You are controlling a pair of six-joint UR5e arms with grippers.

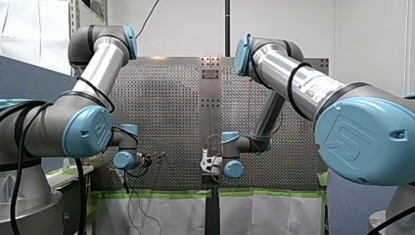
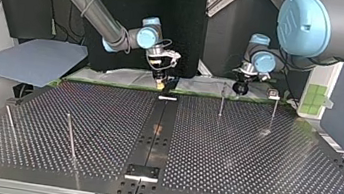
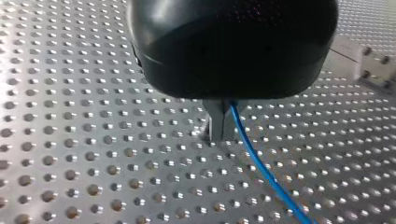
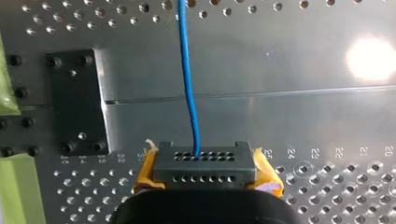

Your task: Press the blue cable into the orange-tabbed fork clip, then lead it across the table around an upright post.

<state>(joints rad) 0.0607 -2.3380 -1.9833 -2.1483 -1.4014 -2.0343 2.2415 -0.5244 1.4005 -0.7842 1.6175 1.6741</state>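
Filling the left wrist view, my left pincer (image 3: 218, 130) clenches the blue cable (image 3: 264, 172) low over the perforated surface (image 3: 84, 154). My right pincer (image 4: 204, 168), with orange pads (image 4: 145, 175), grips the same cable, which runs ahead over the surface's plain middle strip (image 4: 289, 116).

The place is a robotics lab. The robot's left arm (image 1: 95, 68) and right arm (image 1: 298, 81) stand over a perforated metal table (image 2: 252, 158). Green tape (image 1: 151, 193) edges the table, with a bare white wall (image 1: 372, 39) behind.
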